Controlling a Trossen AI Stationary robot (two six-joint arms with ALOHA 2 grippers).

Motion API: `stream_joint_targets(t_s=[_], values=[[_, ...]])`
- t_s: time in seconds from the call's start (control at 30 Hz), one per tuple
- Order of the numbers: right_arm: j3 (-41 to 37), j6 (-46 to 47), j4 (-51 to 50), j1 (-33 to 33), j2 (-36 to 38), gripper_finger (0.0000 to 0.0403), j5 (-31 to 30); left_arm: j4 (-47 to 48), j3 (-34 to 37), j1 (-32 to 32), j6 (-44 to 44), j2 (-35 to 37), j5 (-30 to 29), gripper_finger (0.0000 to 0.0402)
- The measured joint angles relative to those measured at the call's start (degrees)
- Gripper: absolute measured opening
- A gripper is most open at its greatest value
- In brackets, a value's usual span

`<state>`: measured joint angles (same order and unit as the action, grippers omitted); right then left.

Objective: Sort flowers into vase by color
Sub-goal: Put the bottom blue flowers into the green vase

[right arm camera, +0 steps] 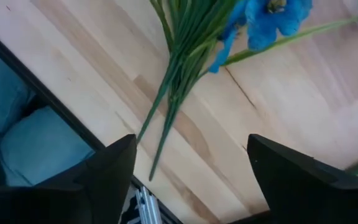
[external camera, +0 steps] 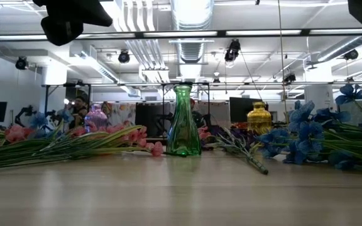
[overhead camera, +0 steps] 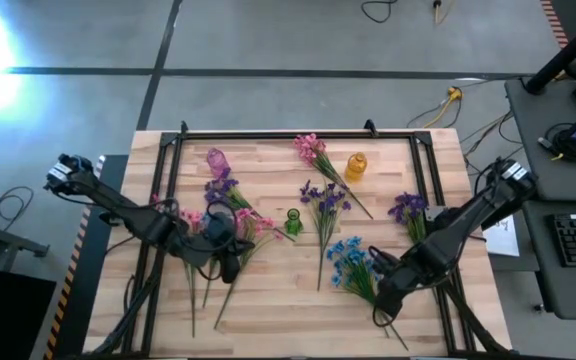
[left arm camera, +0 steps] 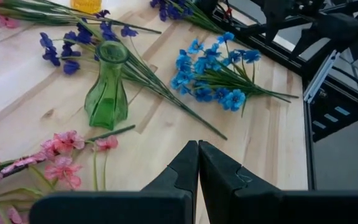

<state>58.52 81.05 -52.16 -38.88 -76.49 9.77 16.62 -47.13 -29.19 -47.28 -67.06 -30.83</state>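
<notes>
Nothing sorted yet, judging by the scene: all three vases standing empty, every sprig flat on the worktop (overhead camera: 268, 290).

Vases, seen from above: pink vase (overhead camera: 216, 160) toward the far left, green vase (overhead camera: 293, 221) near the middle, amber vase (overhead camera: 355, 166) toward the far right.

Flowers, likewise from above:
- Pink flowers (overhead camera: 313, 150) at the far edge, between the pink and amber vases, stem running toward the amber one's near side.
- More pink sprigs (overhead camera: 253, 228) just left of the green vase, beside the left arm.
- Purple flowers (overhead camera: 325, 200) just right of the green vase; another purple sprig (overhead camera: 221, 186) below the pink vase; a third purple cluster (overhead camera: 408, 209) near the right edge.
- Blue flowers (overhead camera: 348, 258) at front right, stems trailing toward the near edge.

Left gripper (left arm camera: 197, 163) hanging over bare wood near the pink sprigs, jaws pressed together, holding nothing (the green vase and blue cluster lying ahead of it in the wrist view).

Right gripper (right arm camera: 191, 162) low above the stem ends of the blue flowers, jaws spread wide, stems lying between and beyond them but not pinched. Probably the opening pick, then, with the blue sprig as first candidate.

Left to do, by this reading: everything. Each colour group to be lifted, carried and stood in a vase, with no blue vase in view (so the matching for blue unclear).
</notes>
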Motion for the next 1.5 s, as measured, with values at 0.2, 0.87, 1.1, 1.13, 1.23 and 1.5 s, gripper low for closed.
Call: stream_joint_targets(t_s=[0.2,0.87,1.1,1.13,1.23,1.5], values=[[-0.1,-1.1,0.5,0.2,-1.9,0.0297,-1.2,0.0,0.0,0.0,0.0,0.1,0.0,0.0],[-0.1,-5.9,1.9,0.8,-5.0,0.0299,-11.8,-0.3,0.0,0.0,-5.4,1.1,11.4,0.0],[-0.1,-8.7,1.9,0.8,-5.5,0.0291,-13.2,-0.3,0.0,0.0,-9.1,1.1,22.4,0.0],[-0.2,-8.9,1.9,0.8,-5.4,0.029,-13.3,-0.3,0.0,0.0,-9.7,1.2,22.4,0.0],[-0.2,-9.1,1.9,0.8,-5.4,0.0291,-13.3,-0.3,0.0,0.0,-11.3,1.2,22.4,0.0],[-0.2,-8.7,2.1,0.8,-5.5,0.0289,-13.0,-0.3,0.0,0.0,-14.8,1.2,15.4,0.0]])
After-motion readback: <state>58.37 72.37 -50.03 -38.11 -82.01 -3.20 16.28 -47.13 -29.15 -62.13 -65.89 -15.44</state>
